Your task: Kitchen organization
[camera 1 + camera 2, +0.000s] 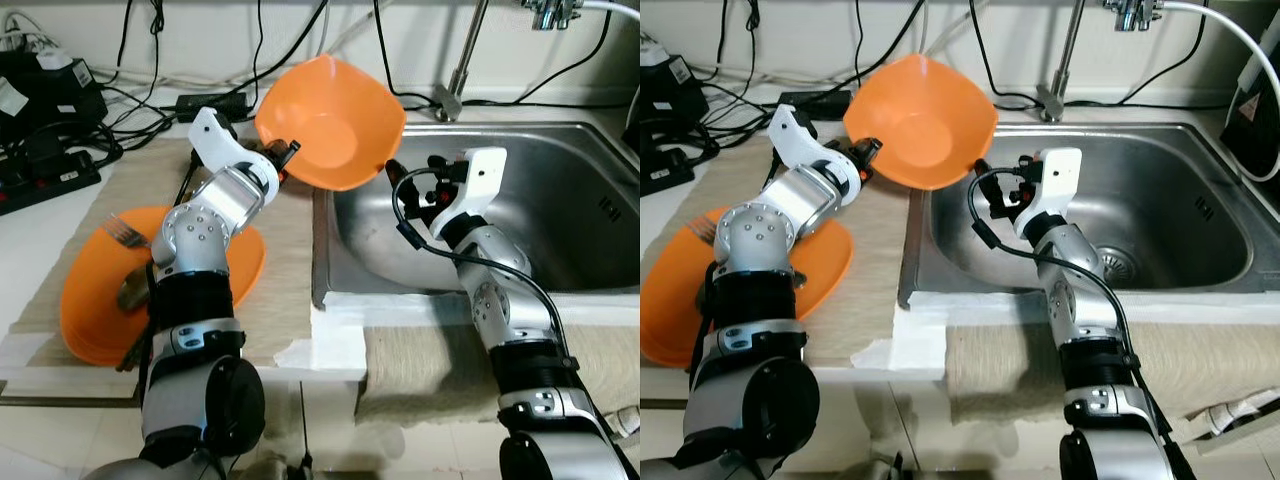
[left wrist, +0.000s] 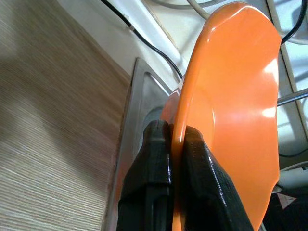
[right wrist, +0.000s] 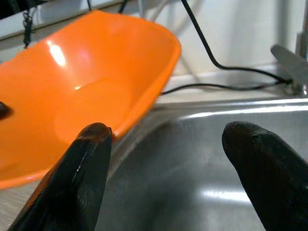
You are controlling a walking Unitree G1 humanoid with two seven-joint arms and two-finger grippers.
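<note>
An orange bowl (image 1: 335,120) hangs tilted in the air over the sink's left rim, its hollow facing me. My left gripper (image 1: 287,157) is shut on the bowl's lower left rim; in the left wrist view both fingers (image 2: 159,159) pinch the thin orange edge (image 2: 231,96). Above the steel sink (image 1: 560,200), just right of the bowl, my right gripper (image 1: 405,185) stands open with nothing between its fingers (image 3: 86,159); the bowl (image 3: 91,91) lies close before it. An orange plate (image 1: 90,300) with a fork (image 1: 125,235) in it rests on the mat at my left.
A beige mat (image 1: 280,270) covers the counter left of the sink. Black cables and a power strip (image 1: 50,180) lie along the back left. The faucet (image 1: 455,90) rises behind the sink. White cloth (image 1: 335,335) lines the sink's front edge.
</note>
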